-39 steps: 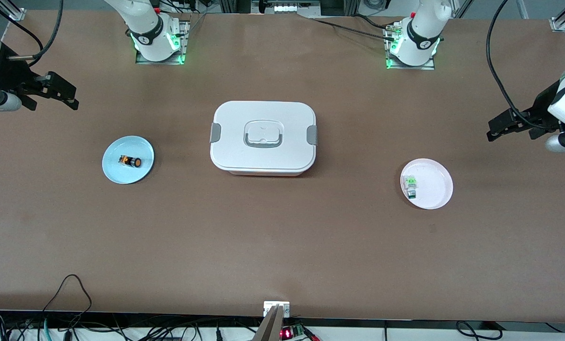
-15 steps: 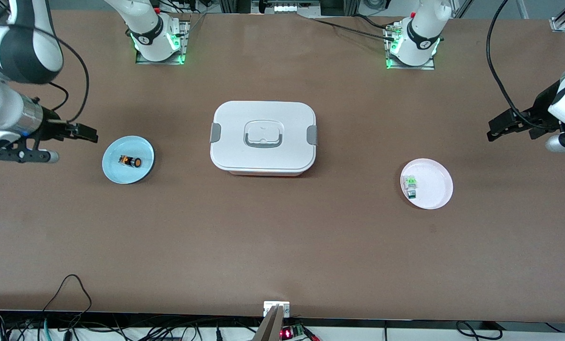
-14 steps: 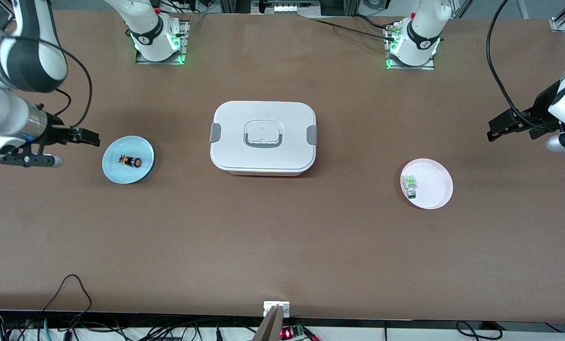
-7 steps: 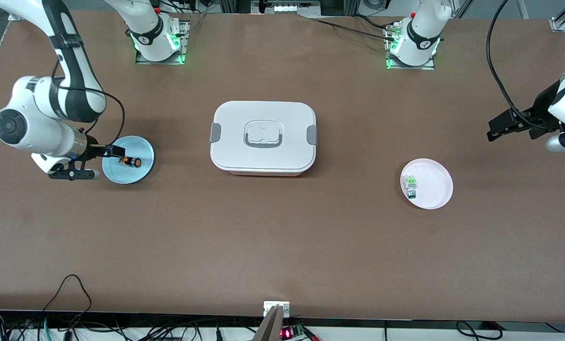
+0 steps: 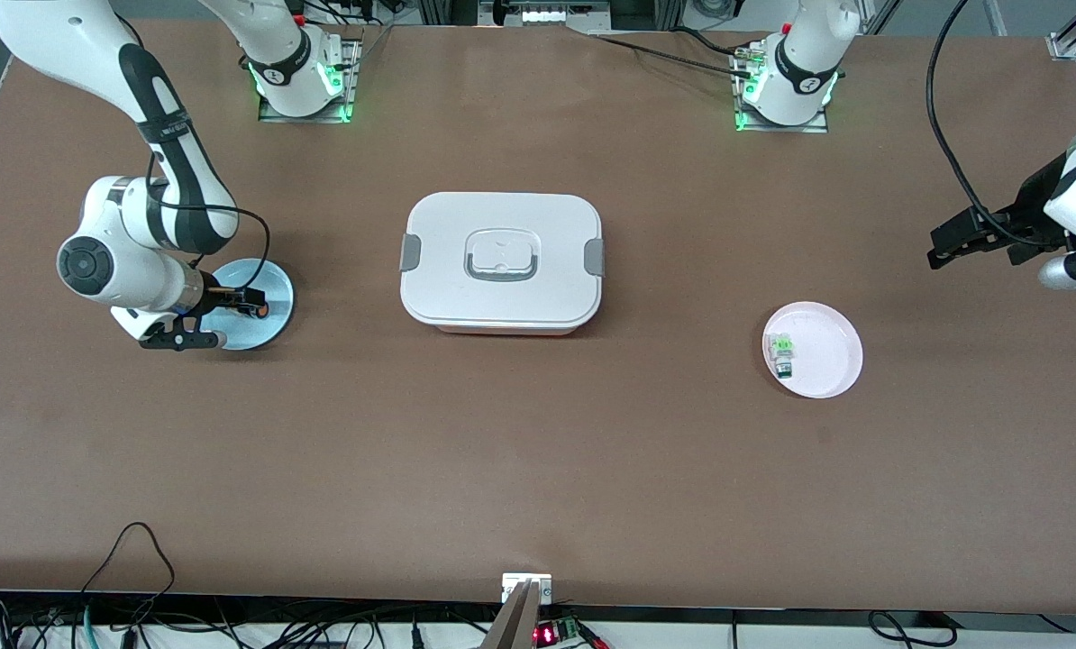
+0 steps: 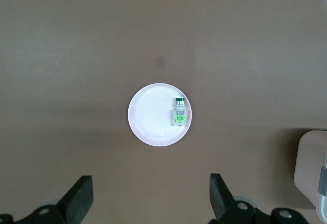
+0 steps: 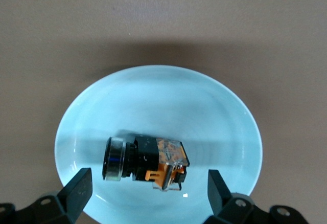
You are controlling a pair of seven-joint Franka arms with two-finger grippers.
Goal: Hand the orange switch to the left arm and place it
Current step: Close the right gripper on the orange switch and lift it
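While on plate (image 7: pixel 225 116), orange switch (image 7: pixel 145 161) sideways.

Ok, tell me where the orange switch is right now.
The orange switch lies on its side on the blue plate toward the right arm's end of the table, beside the box, under the open right claw.

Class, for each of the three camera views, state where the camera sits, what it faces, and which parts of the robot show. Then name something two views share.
Front view: high across the table, facing both bases; shows both arms, the box and both plates.
Left wrist view: on the waiting left arm, looking down past the open left hand at the white plate and green switch.
Right wrist view: above the blue plate, the open right hand over the orange switch.
Shared: front and right wrist views both show the orange switch.
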